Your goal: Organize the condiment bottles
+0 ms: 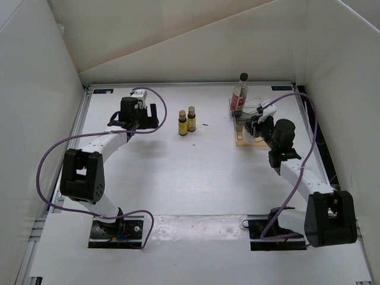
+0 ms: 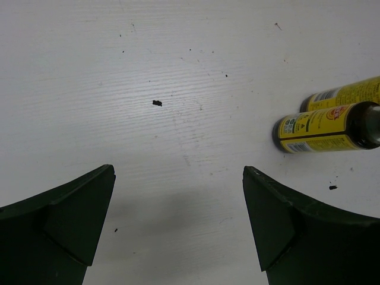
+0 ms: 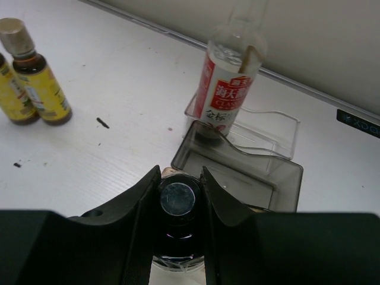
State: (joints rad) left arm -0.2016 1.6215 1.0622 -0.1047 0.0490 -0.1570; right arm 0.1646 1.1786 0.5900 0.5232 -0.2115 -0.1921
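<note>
Two tiny amber bottles with gold caps [image 1: 183,123] [image 1: 192,119] stand side by side mid-table; they show at the right of the left wrist view [image 2: 323,126] [image 2: 350,92] and at the far left of the right wrist view [image 3: 38,89]. The tall red-labelled bottle [image 1: 240,95] [image 3: 228,89] stands in the far compartment of the clear tray [image 1: 240,138] [image 3: 285,172]. My right gripper [image 1: 256,126] [image 3: 180,178] is shut on the short clear black-capped bottle [image 3: 178,198], held upright at the tray's near end. My left gripper [image 1: 132,123] [image 2: 178,219] is open and empty, over bare table left of the amber bottles.
White walls enclose the table at the back and on both sides. The tray sits near the back right corner. Purple cables loop off both arms. Small dark specks [image 2: 157,103] lie on the white tabletop.
</note>
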